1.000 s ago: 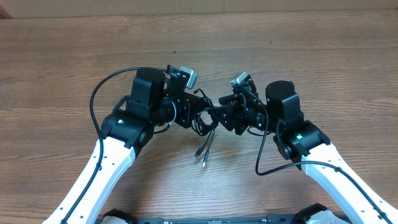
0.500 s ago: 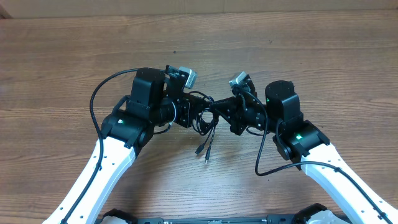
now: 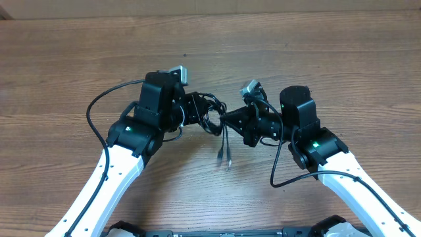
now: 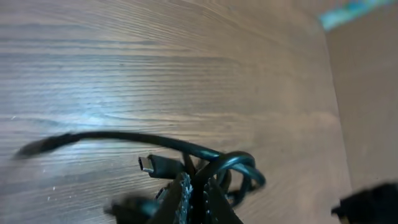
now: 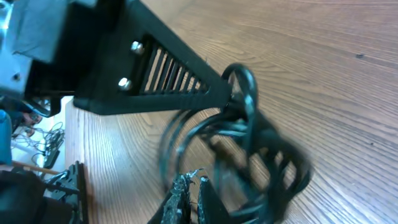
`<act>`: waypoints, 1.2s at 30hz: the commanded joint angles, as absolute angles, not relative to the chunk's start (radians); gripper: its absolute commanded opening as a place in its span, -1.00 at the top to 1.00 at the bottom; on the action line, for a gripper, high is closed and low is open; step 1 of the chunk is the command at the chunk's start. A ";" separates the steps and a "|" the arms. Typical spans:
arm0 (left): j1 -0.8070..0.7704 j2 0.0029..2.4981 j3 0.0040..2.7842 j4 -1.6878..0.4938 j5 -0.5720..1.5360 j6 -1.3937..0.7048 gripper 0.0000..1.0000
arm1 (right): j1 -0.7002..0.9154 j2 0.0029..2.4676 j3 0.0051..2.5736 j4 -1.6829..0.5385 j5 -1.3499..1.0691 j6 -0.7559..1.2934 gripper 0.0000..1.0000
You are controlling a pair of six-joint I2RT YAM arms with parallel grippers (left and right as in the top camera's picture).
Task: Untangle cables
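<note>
Change since a second ago: right gripper was spread beside the bundle, and its jaws are now pressed together on the cables. Left gripper stays clamped on the same bundle from the other side. The left wrist has turned and drawn back, so its grey camera housing sits farther from the right arm than before. The loose ends hung slanted toward the left arm. They now drop straighter below the right gripper's tips and are blurred. The thick arm cord looping outside the left arm has swung wider.

Left wrist view: left gripper has its fingers shut, with a cable loop just above the tips, a bare plug beside it, and one strand trailing away to a blurred end.

Right wrist view: right gripper is shut, and the cables coil blurred just beyond its tips, against the left gripper's ribbed finger.

Bundle is lifted off the table, stretched between the two gripper tips.

Surface is brown wood-grain laminate, bare around the arms. A pale tan strip runs along the far edge. The right wrist view shows thin wires and a dark stand past the table's side, too blurred to identify.
</note>
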State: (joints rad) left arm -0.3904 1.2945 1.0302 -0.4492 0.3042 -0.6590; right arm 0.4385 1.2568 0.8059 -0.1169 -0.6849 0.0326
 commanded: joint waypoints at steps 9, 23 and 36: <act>-0.387 1.296 1.045 -0.487 0.334 -0.661 0.92 | 0.437 1.259 0.826 -0.113 -0.627 0.024 0.21; -0.387 1.296 1.045 -0.490 0.586 -0.526 0.92 | 0.437 1.259 0.826 -0.113 -0.519 -0.189 -0.28; -0.387 1.296 1.045 -0.490 0.566 -0.530 0.91 | 0.438 1.259 0.826 -0.107 -0.542 -0.184 0.92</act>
